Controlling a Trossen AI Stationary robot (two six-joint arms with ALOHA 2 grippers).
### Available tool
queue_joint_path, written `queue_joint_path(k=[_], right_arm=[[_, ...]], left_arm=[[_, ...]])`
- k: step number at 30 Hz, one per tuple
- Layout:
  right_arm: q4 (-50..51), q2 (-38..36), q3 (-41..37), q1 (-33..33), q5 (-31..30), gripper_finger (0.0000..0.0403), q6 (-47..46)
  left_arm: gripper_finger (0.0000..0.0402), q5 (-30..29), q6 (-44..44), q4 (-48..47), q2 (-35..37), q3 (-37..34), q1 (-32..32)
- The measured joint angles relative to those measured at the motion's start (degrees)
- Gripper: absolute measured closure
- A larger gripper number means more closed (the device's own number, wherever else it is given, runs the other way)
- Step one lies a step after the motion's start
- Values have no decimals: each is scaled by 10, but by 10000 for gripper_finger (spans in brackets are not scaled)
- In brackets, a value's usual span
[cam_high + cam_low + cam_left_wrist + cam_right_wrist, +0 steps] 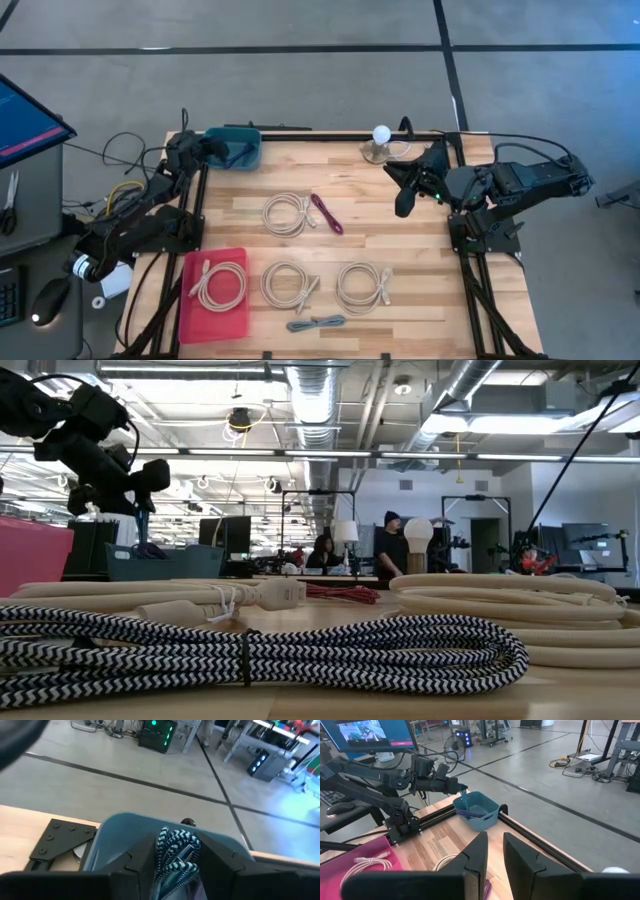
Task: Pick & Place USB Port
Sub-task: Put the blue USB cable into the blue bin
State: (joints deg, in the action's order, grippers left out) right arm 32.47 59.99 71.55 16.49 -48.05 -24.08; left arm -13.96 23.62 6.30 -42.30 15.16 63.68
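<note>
Dropping a cable into the bin

My left hand (pixel 222 150) hangs over the blue bin (pixel 247 157) at eleven o'clock, braided cable (pixel 172 852) between spreading fingers (release looks underway); five cables remain on the surface (pixel 420 240).

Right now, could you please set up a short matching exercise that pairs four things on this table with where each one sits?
Things:
1. black-and-teal braided cable
2. coiled white cable
3. maroon cable
4. grey cable

Places:
A. table's near edge
B. in the red bin
C. between the left gripper fingers above the blue plastic bin
D. mid-table, beside a white coil

Pairs: 1-C, 2-B, 3-D, 4-A
</note>
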Motion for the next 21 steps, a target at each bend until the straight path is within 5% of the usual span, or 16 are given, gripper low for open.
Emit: queue_joint_path(k=[21], right_arm=[[1, 0, 0, 0, 1, 349, 6]], left_arm=[[273, -8, 107, 64, 7, 0, -2]])
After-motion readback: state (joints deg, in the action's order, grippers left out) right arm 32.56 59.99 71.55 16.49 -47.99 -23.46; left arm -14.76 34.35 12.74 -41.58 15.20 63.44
